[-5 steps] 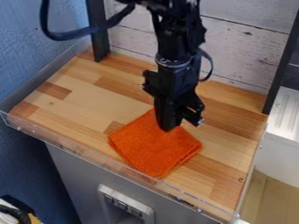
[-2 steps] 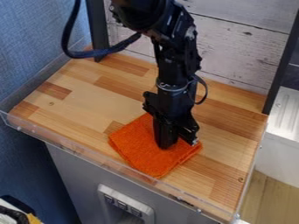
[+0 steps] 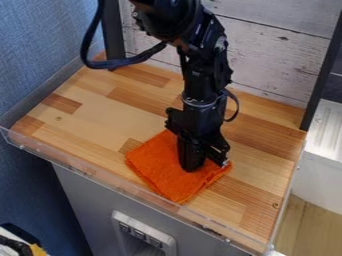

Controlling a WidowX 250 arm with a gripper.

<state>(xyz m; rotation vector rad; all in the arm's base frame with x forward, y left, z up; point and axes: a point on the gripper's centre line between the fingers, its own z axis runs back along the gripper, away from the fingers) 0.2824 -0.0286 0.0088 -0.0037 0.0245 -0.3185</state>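
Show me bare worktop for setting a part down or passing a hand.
Widest: image-left, between orange cloth, blue wall and clear front rail. Also image-right, between cloth and the worktop's right edge. Crowded: the cloth area, with the gripper low over it and the arm rising behind.

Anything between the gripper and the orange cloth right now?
Nothing visible. In the camera view the gripper is right over or on the orange cloth; can't tell whether they touch.

Pt. of orange cloth hidden behind claw; arm cut off by top edge, white unit by R edge; yellow item, near L, cropped, unclear.
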